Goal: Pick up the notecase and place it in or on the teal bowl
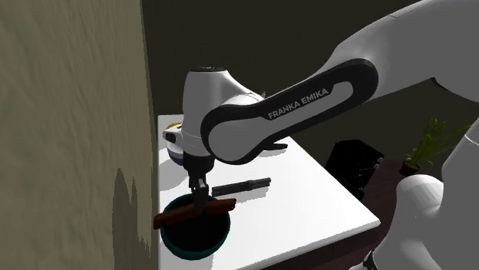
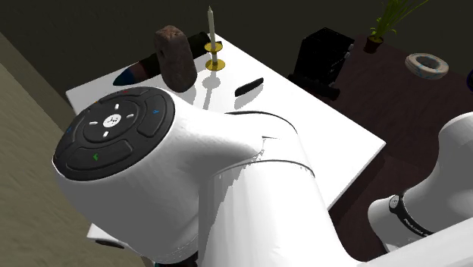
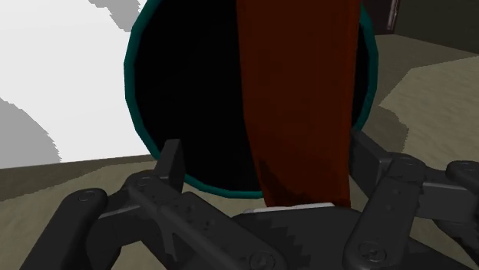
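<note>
The teal bowl (image 1: 192,245) sits at the near corner of the white table (image 1: 307,199), close to the wall. The notecase (image 1: 196,213), a long reddish-brown strip, lies tilted across the bowl's rim. My gripper (image 1: 199,190) hangs straight above it, fingertips just over the notecase. In the wrist view the notecase (image 3: 299,100) runs across the dark hollow of the bowl (image 3: 134,92). My gripper (image 3: 266,149) is open: one finger (image 3: 170,161) stands well clear of the notecase, and the other is at its far edge.
A black bar (image 1: 242,185) lies on the table just beyond the bowl. A candle in a gold holder (image 2: 213,45) and a brown lump (image 2: 174,54) stand at the far end. A beige wall (image 1: 69,138) flanks the table. A black box (image 1: 353,165) and a plant (image 1: 430,142) stand beyond.
</note>
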